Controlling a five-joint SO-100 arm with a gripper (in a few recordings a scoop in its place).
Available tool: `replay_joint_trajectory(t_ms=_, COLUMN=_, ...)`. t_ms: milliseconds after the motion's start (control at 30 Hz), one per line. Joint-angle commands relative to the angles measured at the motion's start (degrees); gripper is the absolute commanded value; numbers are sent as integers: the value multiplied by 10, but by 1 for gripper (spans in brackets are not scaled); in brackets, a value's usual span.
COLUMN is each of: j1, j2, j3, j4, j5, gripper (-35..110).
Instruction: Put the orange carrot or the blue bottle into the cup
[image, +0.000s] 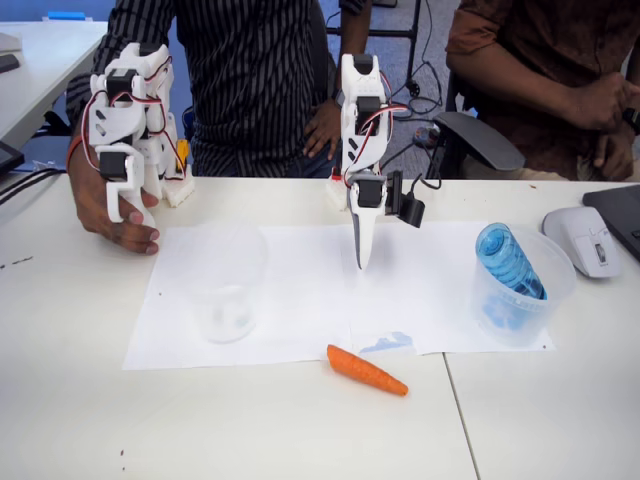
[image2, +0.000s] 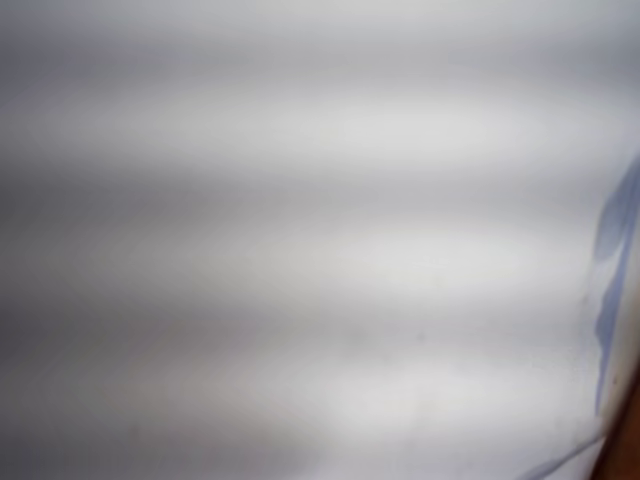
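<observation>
In the fixed view the blue bottle (image: 508, 261) is leaning inside a clear cup (image: 522, 288); the frosted cup (image: 226, 285) is sitting empty, the orange carrot (image: 366, 370) lying nearby, the gripper (image: 362, 255) hanging closed, holding nothing.

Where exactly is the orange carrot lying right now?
In the fixed view the orange carrot lies flat on the table, front centre, at the paper's near edge, between the empty cup and the cup holding the blue bottle.

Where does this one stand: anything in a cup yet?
Done: the blue bottle sits tilted in the right cup. In hand: nothing; the gripper points down, closed, over the paper. Left: the carrot lies on the table; the left cup looks empty.
</observation>
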Motion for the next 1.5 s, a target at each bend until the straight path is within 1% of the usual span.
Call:
replay_joint_trajectory(t_ms=0, j1=-3, j2=15, j3=7, j4=0, j5=-5, gripper=9)
replay_joint_trajectory(t_ms=600, j1=-2, j2=15, j3=-4, j4=4, j5=-4, gripper=10)
replay_joint_trajectory(t_ms=767, j1=1, j2=7, j3=-64, j4=8, j5=-1, gripper=10)
replay_joint_trajectory(t_ms=833, j1=17, j2=5, j3=-102, j4=9, j5=18, gripper=10)
replay_joint_trajectory(t_ms=967, j1=46, j2=4, j3=-161, j4=9, j5=47, gripper=17)
replay_joint_trajectory(t_ms=1000, j1=51, j2=4, j3=-191, j4=9, j5=54, gripper=23)
replay_joint_trajectory(t_ms=1133, j1=56, j2=-2, j3=-231, j4=9, j5=54, gripper=27)
replay_joint_trajectory(t_ms=1300, j1=57, j2=-116, j3=-312, j4=9, j5=59, gripper=27)
replay_joint_trajectory(t_ms=1467, j1=57, j2=-288, j3=-436, j4=10, j5=116, gripper=27)
